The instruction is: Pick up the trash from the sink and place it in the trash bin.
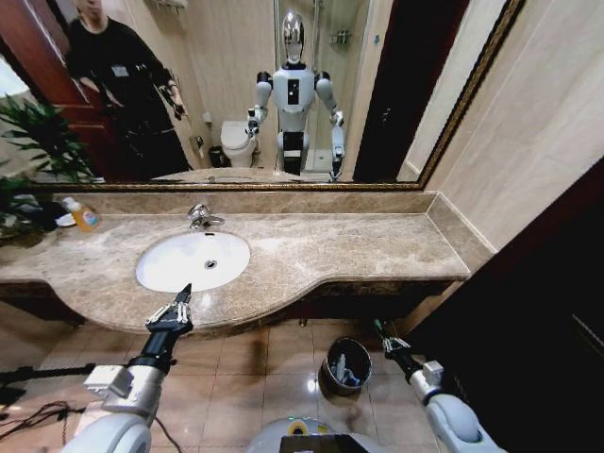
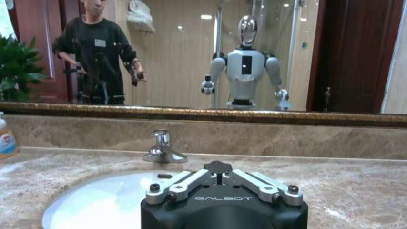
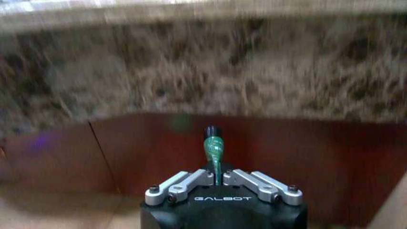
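Observation:
The white oval sink [image 1: 179,269] is sunk in the brown marble top, and I see no scraps in the part of the basin that shows. My left gripper [image 1: 182,300] hovers over the counter's front edge just before the basin, shut and holding nothing. The left wrist view shows those shut fingertips [image 2: 218,167] pointing over the sink [image 2: 95,202] toward the chrome tap [image 2: 163,148]. Lower down, my right gripper [image 1: 381,332] is shut on a slender green piece of trash [image 3: 214,148], just right of the dark trash bin [image 1: 330,359] on the floor. Pale scraps lie inside the bin.
An amber soap bottle [image 1: 83,216] and a potted plant [image 1: 33,142] stand at the counter's left end. The curved marble counter front [image 3: 203,71] is close before my right gripper. A dark wall panel [image 1: 528,311] closes the right side, and cables [image 1: 28,415] lie on the floor at left.

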